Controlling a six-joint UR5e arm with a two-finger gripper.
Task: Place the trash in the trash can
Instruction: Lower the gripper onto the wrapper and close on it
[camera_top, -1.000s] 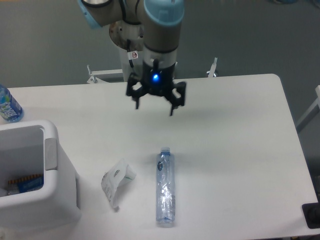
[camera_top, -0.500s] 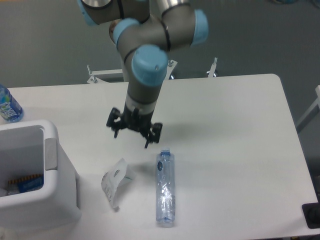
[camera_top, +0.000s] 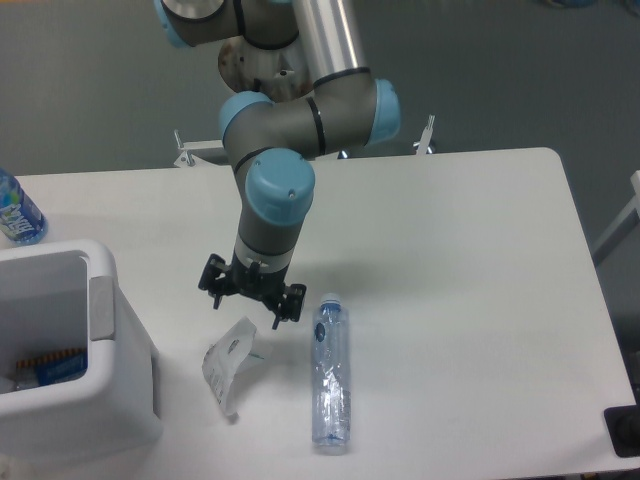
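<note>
A blue-labelled water bottle (camera_top: 17, 212) stands at the far left edge of the white rectangular table (camera_top: 470, 260), behind the large white boxy plastic trash can (camera_top: 95, 395) with its greyish recessed side panel. The trash can sits at the table's front left corner; some dark and orange items lie at its bottom. Nothing lies between the trash can and the two pieces of trash.

The table has rounded corners and a plain matt top, and behind it the floor is dull grey. A metal frame shows at the table's far edge behind the arm.

The small crumpled white plastic wrapper with dark print (camera_top: 231, 362) lies on the table just right of the trash can, stretched roughly from upper right to lower left. The long clear crinkled plastic bottle (camera_top: 331, 375) lies near it on the right, apart from it, its long axis running almost straight away from the camera, bluish cap at the far end.

The black two-finger gripper (camera_top: 252, 305) hangs just above the wrapper's upper end, fingers spread apart and holding nothing.
</note>
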